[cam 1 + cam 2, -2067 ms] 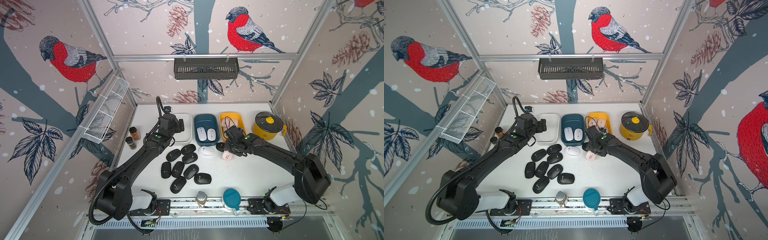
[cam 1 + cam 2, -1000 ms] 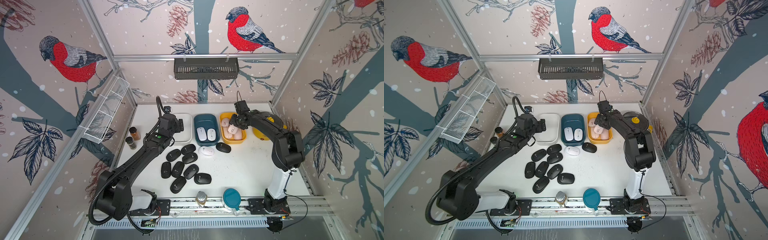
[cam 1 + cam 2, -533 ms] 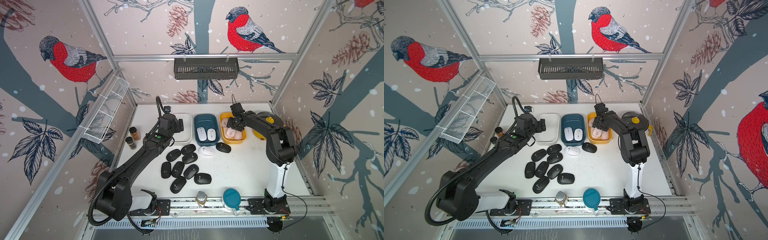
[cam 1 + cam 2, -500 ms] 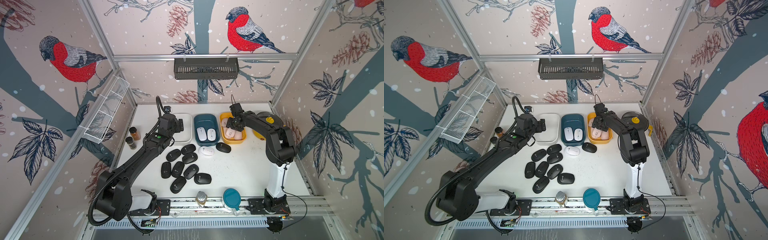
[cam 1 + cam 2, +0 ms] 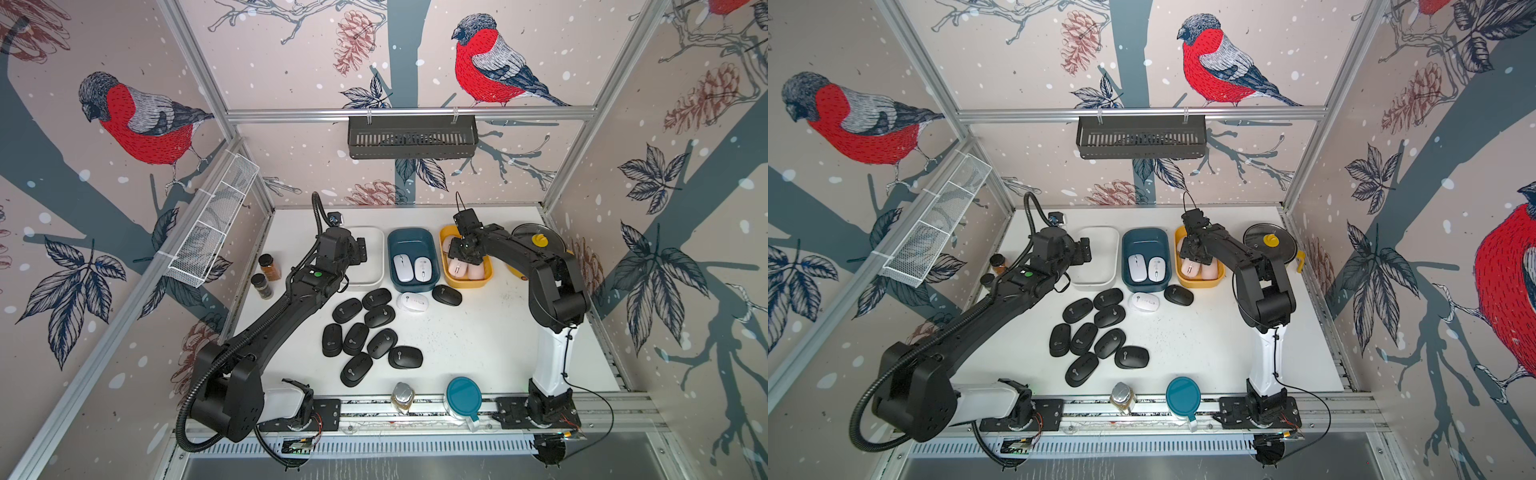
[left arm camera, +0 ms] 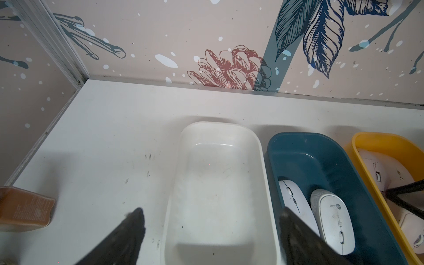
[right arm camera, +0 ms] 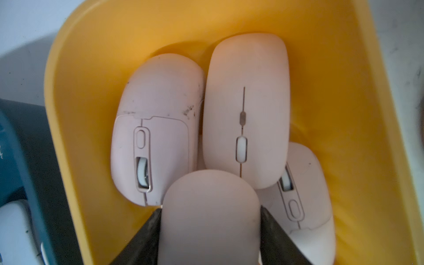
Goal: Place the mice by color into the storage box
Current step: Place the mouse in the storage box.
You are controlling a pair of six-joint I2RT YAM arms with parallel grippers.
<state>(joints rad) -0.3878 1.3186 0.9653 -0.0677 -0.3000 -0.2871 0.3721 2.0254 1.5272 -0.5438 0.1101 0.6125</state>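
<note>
**A:** What's on the tabletop [image 5: 478, 332]?

**B:** Three bins in a row by the back edge: the white bin [image 5: 370, 257], the blue bin [image 5: 411, 241] with two white mice [image 5: 411, 268] in it, and the yellow bin [image 5: 486, 280].

**A:** And the arms?

**B:** The left hand [image 6: 211, 212] hangs over the white bin, fingers apart. The right hand [image 7: 210, 210] is down in the yellow bin, clamped on a pink mouse [image 7: 210, 229] that lies over other pink ones.

**A:** Any loose ones?

**B:** The black mice [image 5: 357, 336] are clustered mid-tabletop. One white mouse [image 5: 413, 301] lies just in front of the blue bin.
</note>
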